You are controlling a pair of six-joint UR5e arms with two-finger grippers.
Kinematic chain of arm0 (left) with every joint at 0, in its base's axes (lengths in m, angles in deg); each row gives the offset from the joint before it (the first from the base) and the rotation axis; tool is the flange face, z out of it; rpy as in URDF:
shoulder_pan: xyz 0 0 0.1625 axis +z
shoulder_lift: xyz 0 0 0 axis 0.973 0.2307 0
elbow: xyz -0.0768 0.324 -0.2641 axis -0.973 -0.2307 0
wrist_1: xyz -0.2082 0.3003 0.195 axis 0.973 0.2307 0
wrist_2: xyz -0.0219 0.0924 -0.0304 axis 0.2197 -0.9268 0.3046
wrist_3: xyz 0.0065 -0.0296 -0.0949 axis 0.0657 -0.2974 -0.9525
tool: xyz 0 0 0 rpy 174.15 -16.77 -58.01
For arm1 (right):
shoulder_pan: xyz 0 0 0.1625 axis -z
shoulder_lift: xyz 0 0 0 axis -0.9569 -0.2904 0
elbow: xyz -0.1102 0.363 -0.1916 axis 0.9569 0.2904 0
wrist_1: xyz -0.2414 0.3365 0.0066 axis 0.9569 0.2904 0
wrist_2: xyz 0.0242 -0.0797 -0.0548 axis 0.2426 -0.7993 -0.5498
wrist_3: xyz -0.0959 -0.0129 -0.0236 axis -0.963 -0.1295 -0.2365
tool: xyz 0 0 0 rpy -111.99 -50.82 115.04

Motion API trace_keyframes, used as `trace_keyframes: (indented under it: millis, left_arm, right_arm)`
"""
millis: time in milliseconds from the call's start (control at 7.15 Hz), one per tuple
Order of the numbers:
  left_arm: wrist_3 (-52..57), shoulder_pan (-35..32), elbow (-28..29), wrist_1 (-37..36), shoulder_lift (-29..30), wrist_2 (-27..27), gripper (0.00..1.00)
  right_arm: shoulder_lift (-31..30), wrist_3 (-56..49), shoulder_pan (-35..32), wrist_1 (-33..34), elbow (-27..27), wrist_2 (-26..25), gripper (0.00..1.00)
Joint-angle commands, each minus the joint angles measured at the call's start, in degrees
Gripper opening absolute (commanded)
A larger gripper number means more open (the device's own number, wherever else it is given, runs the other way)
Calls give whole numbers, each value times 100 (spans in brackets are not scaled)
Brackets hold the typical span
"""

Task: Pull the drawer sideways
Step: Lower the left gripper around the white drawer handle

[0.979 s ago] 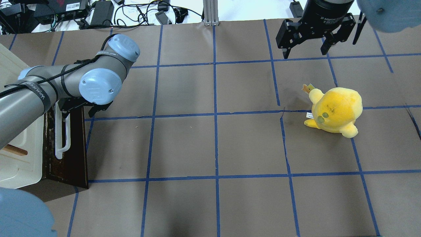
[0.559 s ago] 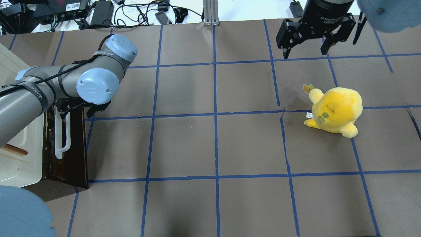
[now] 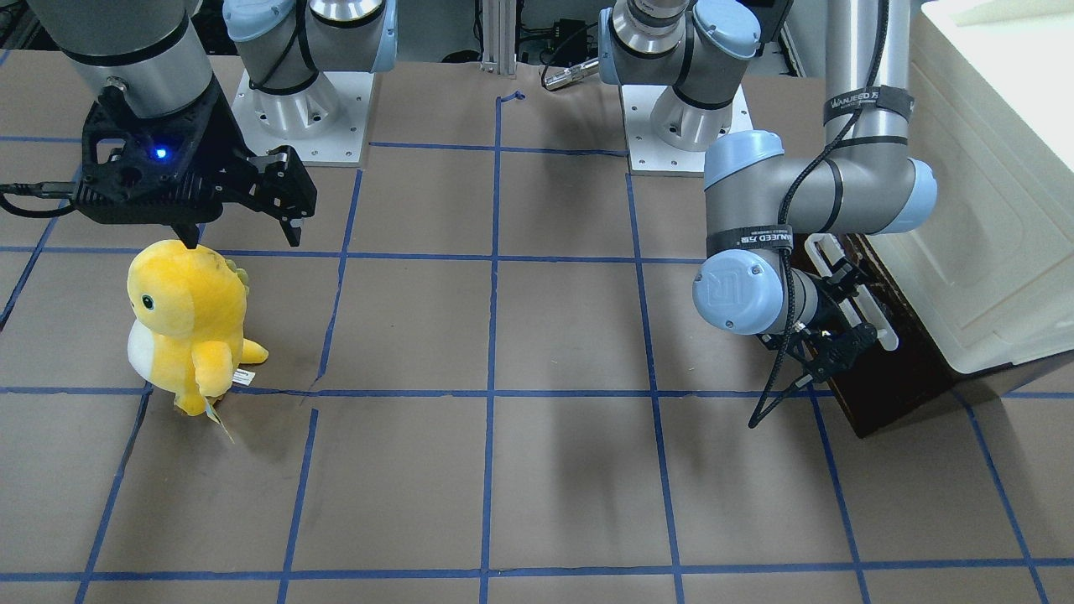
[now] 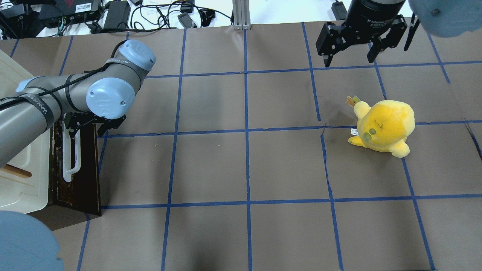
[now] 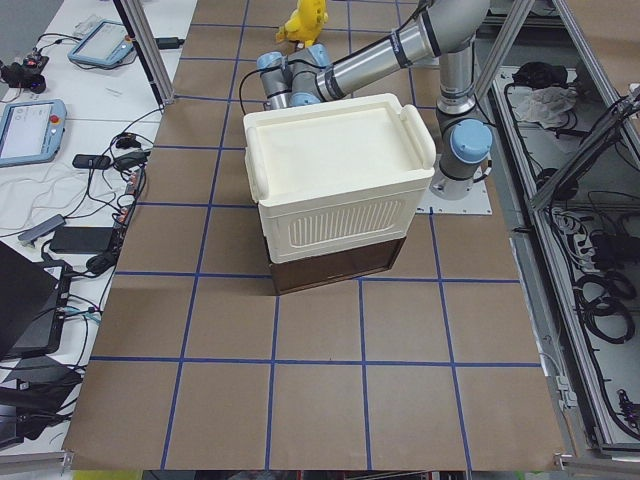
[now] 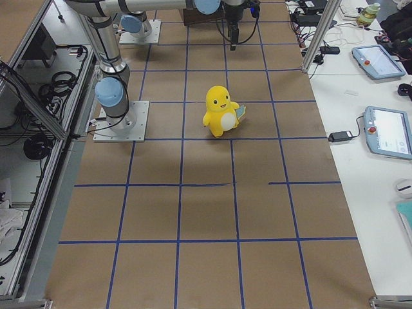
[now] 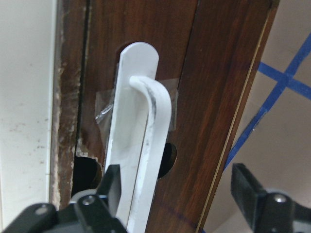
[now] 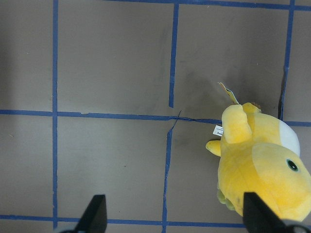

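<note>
Quick status from my end of the link. The cream cabinet (image 5: 335,190) sits on the brown worktop (image 4: 244,165), so I'll place everything off that.

The drawer (image 4: 86,177) is the dark brown bit at the bottom of the cabinet. Its wooden front panel faces out over the open worktop, and the long white bar handle (image 7: 146,126) runs along it. On the left wrist cam the panel looks close up against the cabinet body, with some scuffed wood at that edge and a bit of clear tape behind the end of the handle. I can't see any of the tray inside.

The left gripper (image 7: 177,187) is right at the drawer front, at one end of the handle, jaws spread wide. The bar sits between the fingers, close to one finger and well clear of the other, and nothing is clamped. The other finger hangs out past the edge of the panel.

The right gripper (image 4: 349,56) is well away from the cabinet, across the worktop, hovering with its jaws wide apart and nothing in them. A yellow plush (image 4: 384,126) stands upright near it, also far from the cabinet, on the side the drawer front faces.

There's also a small wooden handle (image 4: 15,172) on the cabinet's cream face.
</note>
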Motion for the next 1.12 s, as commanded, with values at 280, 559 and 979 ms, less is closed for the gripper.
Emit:
trace_keyframes:
  millis: [280, 559, 979]
  left_arm:
    - [20, 0, 3, 147, -3, -4, 70]
    - [29, 0, 3, 147, 6, -13, 70]
    - [11, 18, 12, 138, 58, -22, 60]
  right_arm:
    - [0, 6, 0, 0, 0, -6, 100]
    - [0, 6, 0, 0, 0, 3, 100]
    - [0, 6, 0, 0, 0, 3, 100]
